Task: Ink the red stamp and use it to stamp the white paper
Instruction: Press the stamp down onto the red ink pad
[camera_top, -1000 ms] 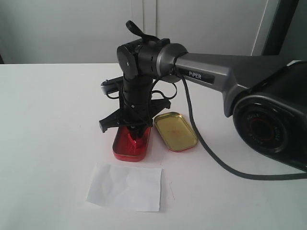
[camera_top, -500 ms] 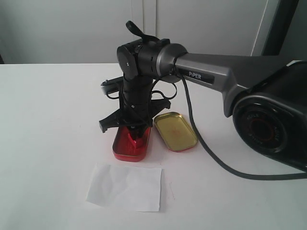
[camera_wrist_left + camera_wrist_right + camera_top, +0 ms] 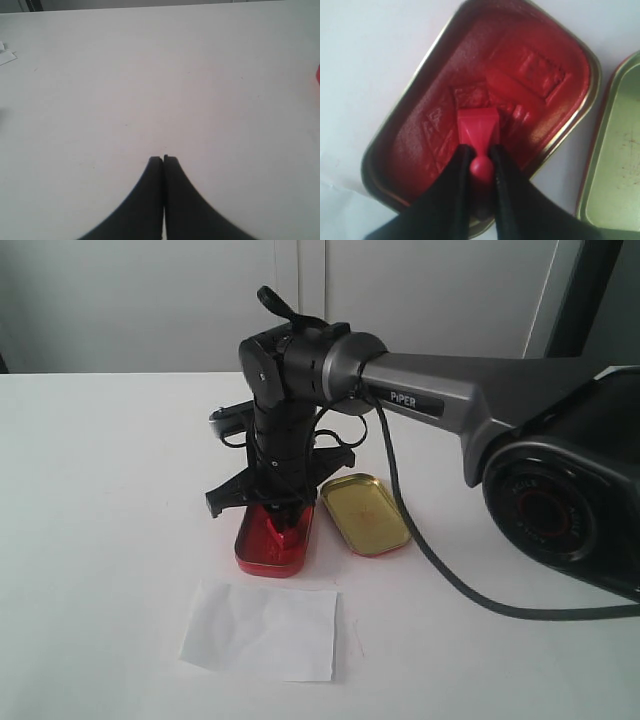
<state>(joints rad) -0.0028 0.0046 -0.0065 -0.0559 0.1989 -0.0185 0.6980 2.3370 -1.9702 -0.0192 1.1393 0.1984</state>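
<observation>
**Right gripper (image 3: 478, 149) clamped on the red stamp (image 3: 477, 125), down in the ink**

Jaws are pinched on the stamp's knob, and the square block sits face-down on the red pad (image 3: 535, 65), near the middle of the open tin (image 3: 379, 146). To ink it well, I'd say press straight down and keep the block flat so the whole face wets. Then lift vertically, because a tilt could leave one edge dry. The pad shows square dents and ridges, so an even patch matters.

Watch the tin's raised rim: the lift should clear it before any sideways travel. In the exterior view the gold lid (image 3: 365, 512) lies at 3 o'clock of the tin, just beside it. The white paper (image 3: 262, 630) waits at 6 o'clock, near, flat on the table (image 3: 100, 490), with nothing between. That looks like the open lane. Left gripper (image 3: 163, 159), jaws together and empty, hovers over bare table, out of the way.
</observation>
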